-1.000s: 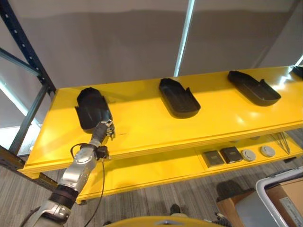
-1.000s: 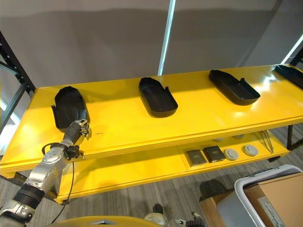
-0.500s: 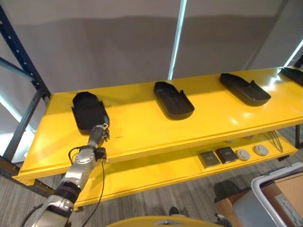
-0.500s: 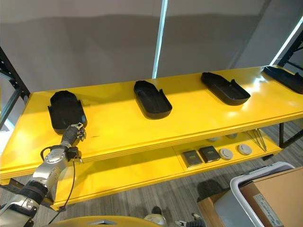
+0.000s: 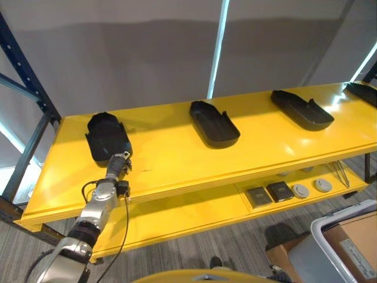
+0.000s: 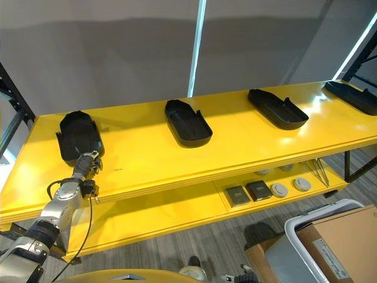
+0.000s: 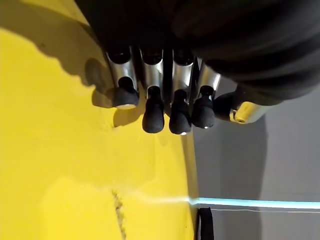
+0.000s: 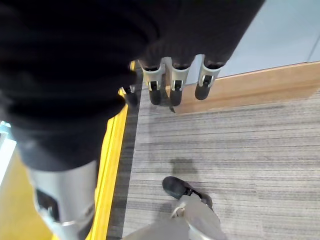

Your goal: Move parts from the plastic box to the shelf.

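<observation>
Our left hand point(image 5: 118, 163) reaches up to the glossy yellow shelf point(image 5: 177, 153), fingers point(image 7: 153, 112) curled shut, holding nothing, just at the near end of the leftmost black moulded plastic part point(image 5: 105, 137). Our right hand point(image 8: 170, 82) hangs over grey carpet point(image 8: 240, 145), fingers relaxed and empty. Three more black shell-shaped parts point(image 5: 214, 123) point(image 5: 301, 109) lie further right on the same board. At the lower right stands a grey plastic box point(image 6: 306, 247) holding a brown carton point(image 6: 344, 242).
</observation>
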### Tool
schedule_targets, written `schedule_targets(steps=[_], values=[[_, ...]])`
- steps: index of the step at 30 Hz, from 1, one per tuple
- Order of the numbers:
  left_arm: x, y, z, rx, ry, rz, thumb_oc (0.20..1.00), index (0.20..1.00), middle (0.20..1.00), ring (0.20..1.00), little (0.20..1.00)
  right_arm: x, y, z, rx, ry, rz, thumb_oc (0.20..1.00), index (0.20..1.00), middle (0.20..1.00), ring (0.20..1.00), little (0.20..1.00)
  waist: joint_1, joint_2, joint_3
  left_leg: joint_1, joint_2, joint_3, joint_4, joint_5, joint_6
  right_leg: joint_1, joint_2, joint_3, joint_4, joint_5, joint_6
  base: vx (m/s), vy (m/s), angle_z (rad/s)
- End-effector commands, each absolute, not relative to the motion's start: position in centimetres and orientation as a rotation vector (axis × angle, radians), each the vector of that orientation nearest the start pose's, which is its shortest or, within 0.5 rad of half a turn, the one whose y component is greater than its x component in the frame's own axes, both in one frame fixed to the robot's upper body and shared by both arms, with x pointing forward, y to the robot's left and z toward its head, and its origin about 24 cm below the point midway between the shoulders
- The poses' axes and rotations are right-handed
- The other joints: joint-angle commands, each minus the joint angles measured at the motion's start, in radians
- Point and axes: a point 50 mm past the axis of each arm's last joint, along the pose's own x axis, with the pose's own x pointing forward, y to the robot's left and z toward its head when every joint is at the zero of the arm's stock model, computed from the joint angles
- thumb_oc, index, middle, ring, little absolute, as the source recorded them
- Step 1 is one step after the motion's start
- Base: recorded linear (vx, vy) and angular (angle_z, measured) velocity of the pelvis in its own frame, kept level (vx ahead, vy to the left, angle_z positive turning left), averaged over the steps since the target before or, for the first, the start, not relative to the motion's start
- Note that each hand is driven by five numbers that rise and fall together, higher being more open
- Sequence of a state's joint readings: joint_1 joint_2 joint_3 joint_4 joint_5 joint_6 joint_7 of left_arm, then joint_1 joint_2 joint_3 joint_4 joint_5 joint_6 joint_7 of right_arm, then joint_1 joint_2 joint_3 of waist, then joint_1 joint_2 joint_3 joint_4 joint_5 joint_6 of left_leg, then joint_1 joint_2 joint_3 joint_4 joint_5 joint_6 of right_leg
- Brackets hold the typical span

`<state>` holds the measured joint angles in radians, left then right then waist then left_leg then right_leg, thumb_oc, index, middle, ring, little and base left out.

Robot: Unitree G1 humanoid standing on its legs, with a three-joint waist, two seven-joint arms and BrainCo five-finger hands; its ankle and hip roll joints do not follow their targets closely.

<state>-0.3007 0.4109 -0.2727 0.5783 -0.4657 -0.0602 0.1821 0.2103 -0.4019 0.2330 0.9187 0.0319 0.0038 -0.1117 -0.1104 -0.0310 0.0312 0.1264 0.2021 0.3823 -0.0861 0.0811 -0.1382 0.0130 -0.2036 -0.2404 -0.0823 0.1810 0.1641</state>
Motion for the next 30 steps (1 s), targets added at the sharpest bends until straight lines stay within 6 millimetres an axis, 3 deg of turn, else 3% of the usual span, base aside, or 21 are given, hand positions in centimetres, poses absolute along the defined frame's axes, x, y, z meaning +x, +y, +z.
schedule_targets(steps=[1,14,16,17,18,23,30], values=[[31.4,22.8,1.6,0.108,0.228,0.177,0.2,0.2,0.2,0.2,0.2,8.5,-27.7,-13.5,-0.54,1.075,-0.049,1.0,1.0,1.0,1.0,1.0,-0.006,0.0,0.047,-0.034,0.006,0.028,0.056,-0.037,0.056,0.054,0.007,-0.031,0.105,-0.164,0.002,0.0,0.0,0.0],[31.0,23.2,1.4,0.09,0.206,0.206,0.2,0.2,0.2,0.2,0.2,8.6,-27.5,-13.6,-0.525,1.07,-0.056,1.0,1.0,1.0,1.0,1.0,0.0,0.0,0.047,-0.035,0.003,0.023,0.061,-0.042,0.058,0.057,0.007,-0.034,0.108,-0.169,-0.001,0.0,0.0,0.0],[31.1,23.1,2.4,0.053,0.136,0.194,0.2,0.2,0.2,0.2,0.2,8.7,-27.3,-13.6,-0.514,1.068,-0.061,1.0,1.0,1.0,1.0,1.0,0.007,0.001,0.048,-0.035,0.001,0.019,0.062,-0.044,0.059,0.058,0.006,-0.037,0.111,-0.171,-0.003,0.0,0.0,0.0],[31.0,22.8,3.5,0.027,0.078,0.161,0.865,0.865,0.865,0.865,0.865,8.7,-27.3,-13.6,-0.504,1.067,-0.071,1.0,1.0,1.0,1.0,1.0,0.017,0.002,0.05,-0.036,0.0,0.013,0.063,-0.046,0.059,0.061,0.005,-0.041,0.11,-0.171,-0.005,-0.08,-0.026,0.01],[31.0,22.6,4.1,0.015,0.045,0.137,1.0,1.0,1.0,1.0,1.0,8.8,-27.2,-13.6,-0.497,1.064,-0.078,1.0,1.0,1.0,1.0,1.0,0.024,0.002,0.053,-0.047,0.002,0.022,0.065,-0.031,0.067,0.052,0.006,-0.05,0.109,-0.158,-0.015,-0.09,-0.025,0.03],[29.5,22.0,7.6,-0.076,-0.113,0.028,1.0,1.0,1.0,1.0,1.0,8.8,-27.2,-13.6,-0.469,1.061,-0.117,1.0,1.0,1.0,1.0,1.0,0.062,0.009,0.059,-0.054,-0.007,-0.006,0.066,-0.032,0.068,0.062,0.004,-0.066,0.104,-0.156,-0.021,-0.05,-0.015,0.1],[27.2,21.5,8.2,-0.076,-0.143,-0.154,1.0,1.0,1.0,1.0,1.0,8.9,-27.1,-13.7,-0.466,1.065,-0.137,1.0,1.0,1.0,1.0,1.0,0.101,0.022,0.059,-0.064,-0.013,-0.029,0.061,-0.03,0.065,0.068,-0.001,-0.09,0.093,-0.15,-0.019,-0.06,-0.009,0.11]])
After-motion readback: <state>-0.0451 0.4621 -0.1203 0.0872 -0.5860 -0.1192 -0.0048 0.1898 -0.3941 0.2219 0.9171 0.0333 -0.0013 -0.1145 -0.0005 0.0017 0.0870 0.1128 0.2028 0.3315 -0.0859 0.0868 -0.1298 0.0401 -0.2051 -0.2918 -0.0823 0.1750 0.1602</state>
